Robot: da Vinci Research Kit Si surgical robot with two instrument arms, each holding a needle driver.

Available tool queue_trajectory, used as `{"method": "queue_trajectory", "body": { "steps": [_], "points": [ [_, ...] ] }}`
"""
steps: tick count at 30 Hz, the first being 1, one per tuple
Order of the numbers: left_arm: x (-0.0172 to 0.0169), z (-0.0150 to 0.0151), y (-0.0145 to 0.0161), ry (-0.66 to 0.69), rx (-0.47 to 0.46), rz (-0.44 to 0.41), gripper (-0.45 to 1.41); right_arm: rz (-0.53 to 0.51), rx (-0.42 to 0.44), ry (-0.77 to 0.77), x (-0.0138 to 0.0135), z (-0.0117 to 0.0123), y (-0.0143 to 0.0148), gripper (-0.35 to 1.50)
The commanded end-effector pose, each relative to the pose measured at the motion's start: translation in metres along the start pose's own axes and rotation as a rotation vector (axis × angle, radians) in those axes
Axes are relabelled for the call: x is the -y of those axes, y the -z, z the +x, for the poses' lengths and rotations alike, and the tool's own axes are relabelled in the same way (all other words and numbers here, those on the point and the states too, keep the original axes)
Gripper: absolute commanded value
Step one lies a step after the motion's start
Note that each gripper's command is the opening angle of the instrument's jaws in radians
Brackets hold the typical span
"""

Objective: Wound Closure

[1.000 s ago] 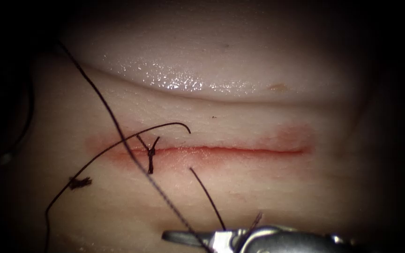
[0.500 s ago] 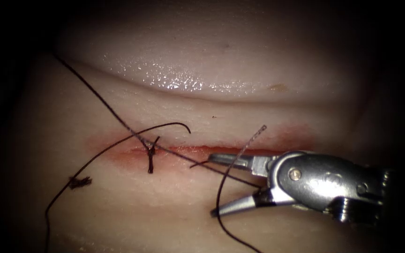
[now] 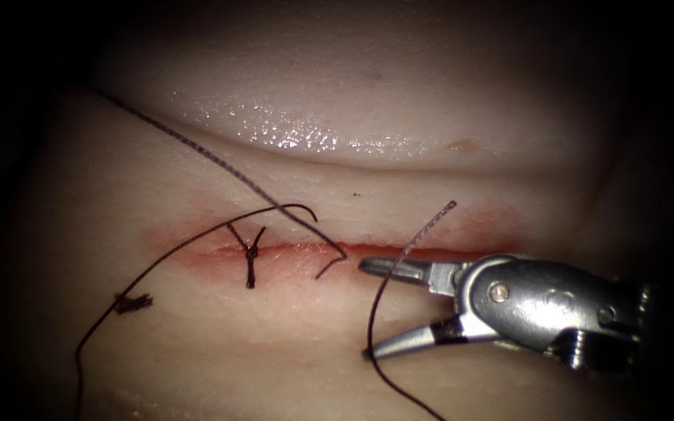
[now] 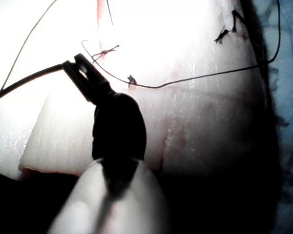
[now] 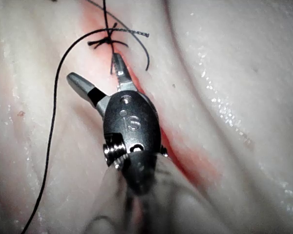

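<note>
The tissue (image 3: 431, 101) has a red cut (image 3: 399, 251) running left to right. A dark knot (image 3: 251, 256) sits at its left end. My right tool (image 3: 367, 309) is over the cut's right half with its jaws open and holding nothing. A loose strand (image 3: 376, 300) with a frayed end curves past the jaw tips. A taut thread (image 3: 212, 160) runs from the upper left down to the cut's middle. In the left wrist view my left tool (image 4: 74, 64) is shut on the dark curved needle (image 4: 29, 80) near one end, above the tissue.
A short cut piece of thread (image 3: 133, 302) lies below the cut's left end. A long slack tail (image 3: 150, 269) arcs from above the knot down to the lower left. A glistening fold (image 3: 298, 136) crosses the tissue behind the cut.
My right tool rose from the lower edge to the cut and opened its jaws. The taut thread swung up, from the lower middle to the cut's middle.
</note>
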Motion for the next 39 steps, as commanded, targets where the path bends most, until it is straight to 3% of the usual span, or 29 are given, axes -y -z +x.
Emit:
{"method": "queue_trajectory", "body": {
  "steps": [1, 10, 15, 16, 17, 18, 20, 21, 29, 30, 33, 34, 39],
  "points": [
    [-0.0007, -0.0008, -0.0007, 0.001, -0.001, -0.001, -0.45, -0.009, 0.002, 0.005, -0.0004, -0.0011, -0.0017, 1.36],
    [-0.0008, -0.0010, -0.0014, 0.003, -0.013, 0.000, -0.45, -0.057, 0.018, -0.048, -0.0012, -0.0063, -0.0056, 1.35],
    [-0.0009, -0.0010, -0.0013, 0.002, -0.018, -0.003, -0.45, -0.056, 0.018, -0.088, -0.0023, -0.0076, -0.0067, 1.28],
    [-0.0009, -0.0010, -0.0014, 0.002, -0.018, -0.003, -0.45, -0.049, 0.015, -0.093, -0.0023, -0.0076, -0.0068, 1.18],
    [-0.0009, -0.0010, -0.0014, 0.002, -0.021, -0.005, -0.45, -0.041, 0.011, -0.093, -0.0023, -0.0075, -0.0070, 0.88],
    [-0.0009, -0.0010, -0.0014, 0.002, -0.021, -0.005, -0.45, -0.041, 0.011, -0.093, -0.0023, -0.0075, -0.0070, 0.88],
    [-0.0009, -0.0011, -0.0015, 0.001, -0.023, -0.006, -0.45, -0.013, 0.000, -0.097, -0.0021, -0.0075, -0.0071, -0.16],
    [-0.0010, -0.0011, -0.0015, 0.001, -0.023, -0.006, -0.45, -0.001, -0.004, -0.096, -0.0019, -0.0075, -0.0070, -0.35],
    [-0.0015, -0.0023, -0.0019, -0.008, -0.032, -0.003, -0.45, 0.003, -0.001, -0.109, -0.0001, -0.0062, -0.0040, -0.35],
    [-0.0022, -0.0029, -0.0025, -0.015, -0.038, 0.001, -0.45, 0.024, -0.011, -0.113, 0.0021, -0.0045, -0.0029, -0.35],
    [-0.0026, -0.0033, -0.0030, -0.024, -0.044, 0.003, -0.45, 0.041, -0.018, -0.113, 0.0037, -0.0033, -0.0026, -0.35],
    [-0.0030, -0.0036, -0.0037, -0.027, -0.043, -0.005, -0.45, 0.058, -0.024, -0.119, 0.0055, -0.0017, -0.0023, -0.35],
    [-0.0035, -0.0040, -0.0054, -0.029, -0.055, -0.023, -0.45, 0.097, -0.045, -0.102, 0.0092, 0.0020, -0.0021, -0.35]
  ]
}}
